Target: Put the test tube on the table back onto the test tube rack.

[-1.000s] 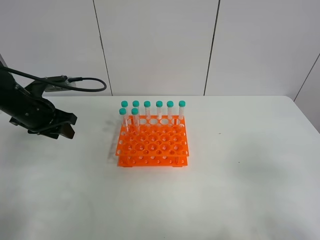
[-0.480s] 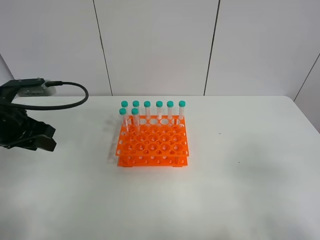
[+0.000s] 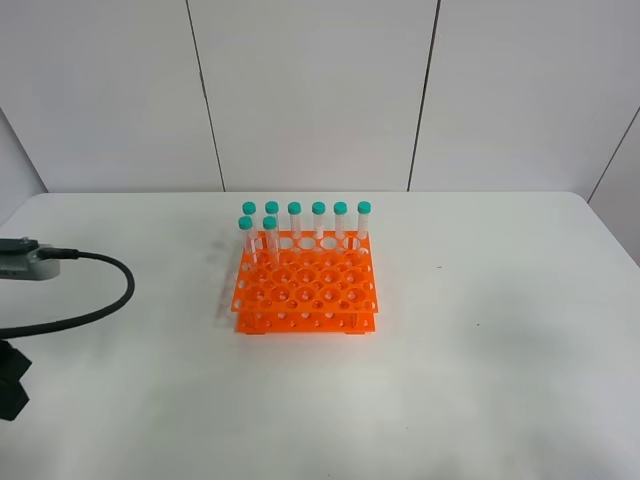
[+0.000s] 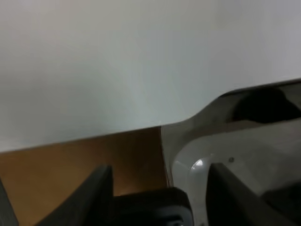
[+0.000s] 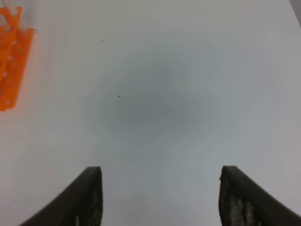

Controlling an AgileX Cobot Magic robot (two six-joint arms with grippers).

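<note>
The orange test tube rack [image 3: 305,287] stands mid-table on the white table [image 3: 480,380]. Several clear test tubes with teal caps [image 3: 318,220] stand upright in its two back rows. I see no tube lying on the table. My left gripper [image 4: 160,200] is open and empty, hanging past the table's edge [image 4: 188,117] over the brown floor. In the exterior high view only a black part of the left arm [image 3: 10,385] shows at the left border. My right gripper [image 5: 162,202] is open and empty above bare table, to the right of the rack's end [image 5: 11,61].
A black cable [image 3: 105,300] loops from a grey box [image 3: 22,260] over the table's left side. A grey base part [image 4: 244,160] sits below the table's corner in the left wrist view. White wall panels stand behind the table.
My left arm has pulled back from beside the rack to the left and toward the front, almost leaving the exterior high view. The rack and its tubes have not moved.
</note>
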